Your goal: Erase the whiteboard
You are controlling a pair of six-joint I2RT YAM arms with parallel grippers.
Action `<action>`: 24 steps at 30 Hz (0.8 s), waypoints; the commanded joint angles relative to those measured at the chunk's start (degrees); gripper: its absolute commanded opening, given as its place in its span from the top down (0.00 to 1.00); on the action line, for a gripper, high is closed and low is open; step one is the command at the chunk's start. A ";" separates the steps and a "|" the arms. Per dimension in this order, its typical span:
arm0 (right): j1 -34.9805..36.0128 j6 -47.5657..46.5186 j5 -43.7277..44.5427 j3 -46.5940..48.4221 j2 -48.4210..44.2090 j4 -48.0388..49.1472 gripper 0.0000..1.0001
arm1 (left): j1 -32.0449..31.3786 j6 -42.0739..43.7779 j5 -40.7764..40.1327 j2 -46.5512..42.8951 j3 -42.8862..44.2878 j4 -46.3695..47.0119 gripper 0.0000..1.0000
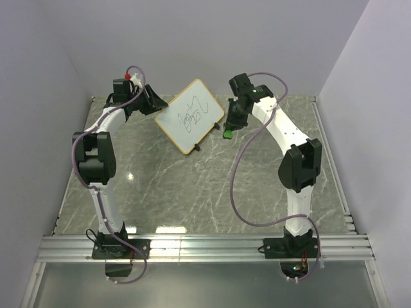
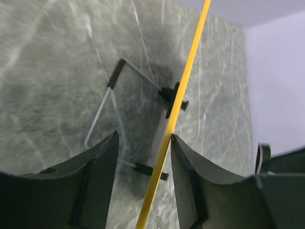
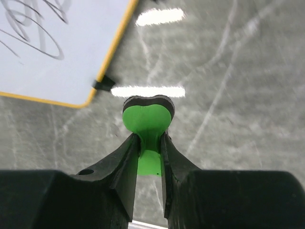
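whiteboard (image 1: pixel 191 115) tilted at back-centre of table (image 1: pixel 192 192), black scribbles unwiped | left gripper (image 2: pixel 144 138) jaws apart astride its yellow edge, contact unclear from wrist view | right gripper (image 3: pixel 148 138) clamped on green eraser (image 3: pixel 147 117), just beside board's right corner | step: approach to wipe | next: press eraser flat onto scribbles, board steadied

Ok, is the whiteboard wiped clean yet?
No, black scribbles are plain across the middle of the whiteboard in the top view.
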 commanded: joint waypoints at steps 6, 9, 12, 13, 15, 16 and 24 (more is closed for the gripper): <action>0.47 1.18 -6.04 18.38 10.22 -1.83 1.00 | -0.23 2.57 11.96 5.71 8.17 -1.08 0.56; 0.91 2.76 -9.55 17.18 11.37 2.73 1.00 | -0.41 2.21 11.43 6.24 8.00 -1.25 0.73; 2.22 4.52 -11.84 15.06 11.72 8.97 1.00 | -0.58 3.27 10.21 6.33 7.83 -2.74 0.92; 2.49 5.48 -12.19 14.80 12.16 10.55 1.00 | -0.67 3.09 10.03 6.07 7.48 -2.66 0.98; 3.81 6.63 -12.46 14.79 12.86 15.39 1.00 | -0.58 3.09 9.50 5.54 6.17 -2.58 1.00; 4.33 8.11 -12.55 14.88 13.56 17.06 1.00 | -0.58 3.27 9.06 5.36 5.81 -2.66 1.00; 6.62 17.53 -14.48 18.73 19.71 31.22 1.00 | -1.98 6.16 5.46 4.04 1.33 -3.80 1.00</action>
